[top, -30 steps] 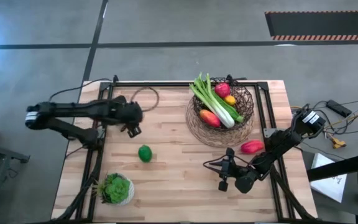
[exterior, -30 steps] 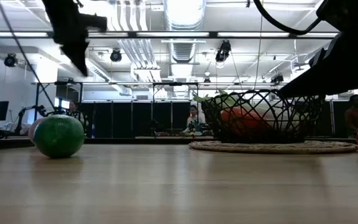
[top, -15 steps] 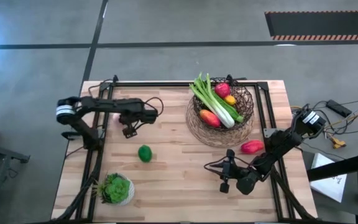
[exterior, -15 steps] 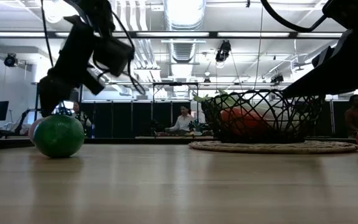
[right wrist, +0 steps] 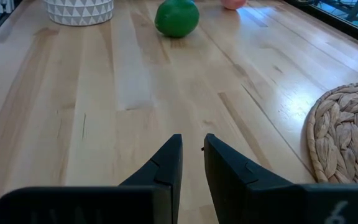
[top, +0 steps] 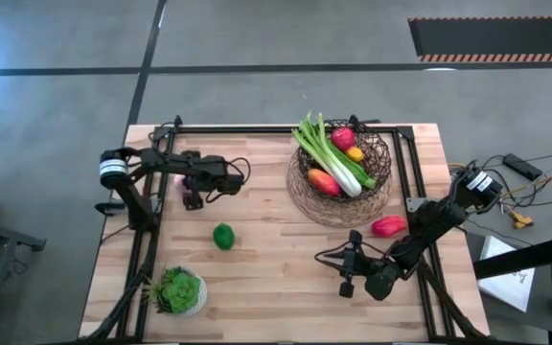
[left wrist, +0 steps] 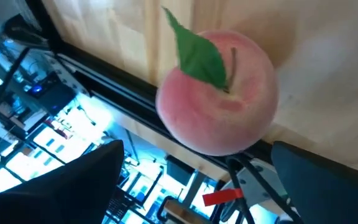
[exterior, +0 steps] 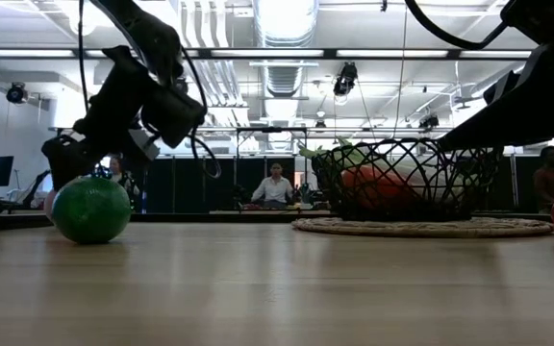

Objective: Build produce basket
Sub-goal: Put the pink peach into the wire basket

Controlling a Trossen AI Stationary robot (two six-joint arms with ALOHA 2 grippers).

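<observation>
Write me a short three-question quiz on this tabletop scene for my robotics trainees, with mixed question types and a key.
1. True or false: the green lime lies inside the basket.
2. Multiple choice: the left claw is open. What sits just ahead, between its fingers? A) the pink fruit with a green leaf; B) the potted plant; C) the leafy stalks.
3. Fill in: the red piece lies on the table outside the basket, on the ____ arm's side.

Key: 1 false; 2 A; 3 right.
</observation>
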